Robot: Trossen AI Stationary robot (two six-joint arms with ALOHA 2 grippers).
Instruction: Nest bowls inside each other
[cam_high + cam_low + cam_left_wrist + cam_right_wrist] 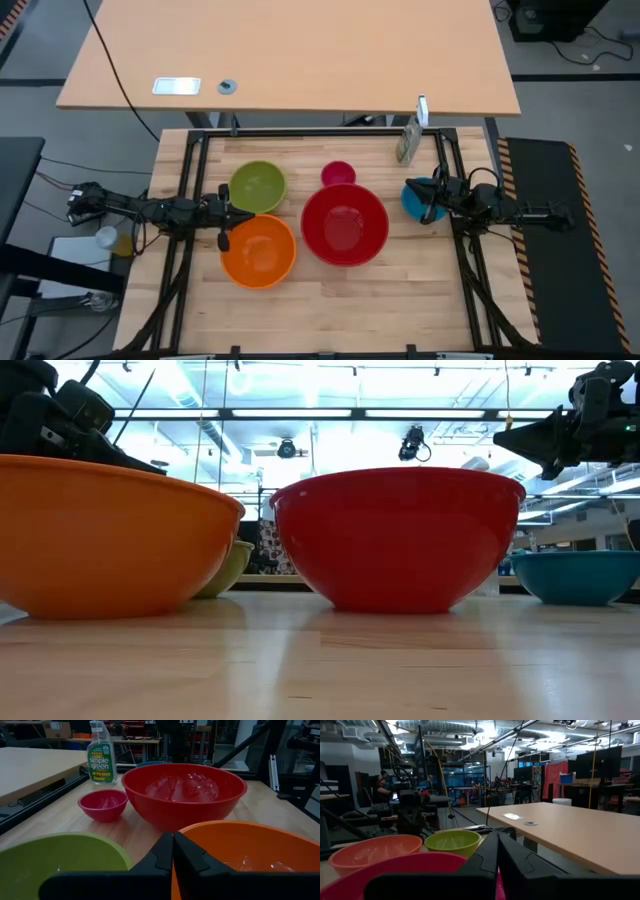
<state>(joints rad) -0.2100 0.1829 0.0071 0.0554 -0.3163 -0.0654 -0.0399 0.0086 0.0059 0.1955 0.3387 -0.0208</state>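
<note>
Five bowls stand upright on their bases on the wooden table: green (pixel 258 186), pink (pixel 338 174), red (pixel 344 224), orange (pixel 258 250) and blue (pixel 418 200). My left gripper (pixel 230 213) hovers shut at the table's left, over the gap between the green (pixel 55 860) and orange (pixel 250 850) rims. In its wrist view the fingers (pixel 172 851) meet with nothing between them. My right gripper (pixel 426 200) hovers shut above the blue bowl (pixel 575 575) at the right, its fingers (pixel 496 851) closed on nothing.
A green-labelled spray bottle (pixel 407 140) stands at the far right edge, behind the pink bowl (pixel 102 804) and the red bowl (pixel 184 790). A black frame rail (pixel 320 133) borders the table. Bare wood lies along the near edge (pixel 340 310).
</note>
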